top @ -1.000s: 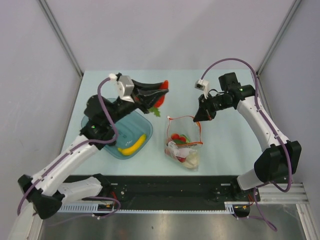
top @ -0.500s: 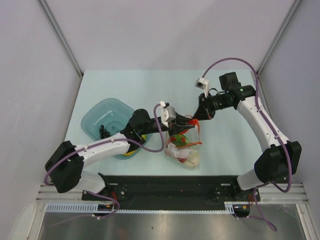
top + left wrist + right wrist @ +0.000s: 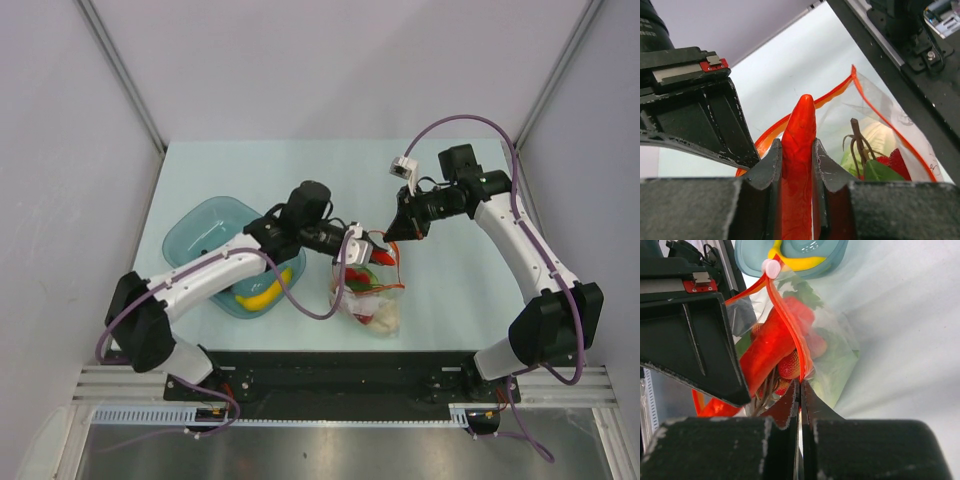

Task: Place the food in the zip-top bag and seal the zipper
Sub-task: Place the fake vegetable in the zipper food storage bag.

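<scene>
Left gripper (image 3: 796, 149): clamped on the pepper (image 3: 801, 117), with the tip poking out past the fingertips and aimed into the open mouth of the bag (image 3: 372, 308). Not yet released. Seen from above, poised at the upper edge of the bag, with the pepper partly across the mouth.

Right gripper (image 3: 800, 385): pinched tight on the zipper (image 3: 790, 325) at one side of the mouth, lifting that edge to make the mouth gape. No food in this one.

Bag position: lying on the table (image 3: 300, 170) between the two arms, just right of the bowl (image 3: 195, 235).

Already inside the bag: red berries (image 3: 790, 366), pale cabbage (image 3: 867, 137), some green leaves. Also a brownish stem beside the cabbage. Grapes or not, cannot tell.

Not yet bagged: banana (image 3: 262, 293), lying in the bowl, partly under the left arm.

Zipper state: open along its whole visible length, with a small white tab (image 3: 772, 267) at the far end of the strip.

Progress, by judgement: past the midpoint of loading, sealing not begun.

Left to do:
- let go of the pepper inside the bag
- fetch the banana from the bowl and load it
- press the zipper shut from end to end
</scene>
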### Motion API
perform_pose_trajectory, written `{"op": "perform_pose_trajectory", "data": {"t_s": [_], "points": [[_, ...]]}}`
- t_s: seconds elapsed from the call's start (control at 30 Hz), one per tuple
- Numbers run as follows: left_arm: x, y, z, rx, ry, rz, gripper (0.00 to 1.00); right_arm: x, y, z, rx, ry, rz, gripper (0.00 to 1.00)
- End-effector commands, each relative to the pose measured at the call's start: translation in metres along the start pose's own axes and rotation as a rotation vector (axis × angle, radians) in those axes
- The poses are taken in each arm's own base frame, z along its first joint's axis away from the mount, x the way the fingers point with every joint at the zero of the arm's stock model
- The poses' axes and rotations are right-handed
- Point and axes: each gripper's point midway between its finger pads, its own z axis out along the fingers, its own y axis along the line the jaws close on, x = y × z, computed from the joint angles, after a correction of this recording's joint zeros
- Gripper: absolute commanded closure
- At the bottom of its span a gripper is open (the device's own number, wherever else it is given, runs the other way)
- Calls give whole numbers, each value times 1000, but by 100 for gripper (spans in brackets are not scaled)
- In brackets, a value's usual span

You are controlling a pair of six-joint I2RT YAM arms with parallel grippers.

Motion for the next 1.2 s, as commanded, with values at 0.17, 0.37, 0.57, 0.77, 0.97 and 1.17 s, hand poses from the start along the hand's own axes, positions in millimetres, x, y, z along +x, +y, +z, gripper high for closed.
{"op": "perform_pose_trajectory", "data": {"t_s": [0.17,0.37,0.57,0.77,0.97,1.17], "points": [[40,-38,6,281,204,-28,92,-15,12,-9,-22,-51,-89,100],[59,-44,17,315,270,-18,87,-17,12,-9,-17,-57,-90,100],[90,-61,32,388,354,-33,85,-16,9,-7,-16,-56,-78,100],[97,-70,45,466,366,-51,80,-16,8,-4,-27,-66,-62,100],[59,-39,27,351,331,-72,25,-17,8,-4,-29,-69,-73,100],[7,-2,2,216,278,-13,2,-14,9,-1,-42,-65,-68,100]]}}
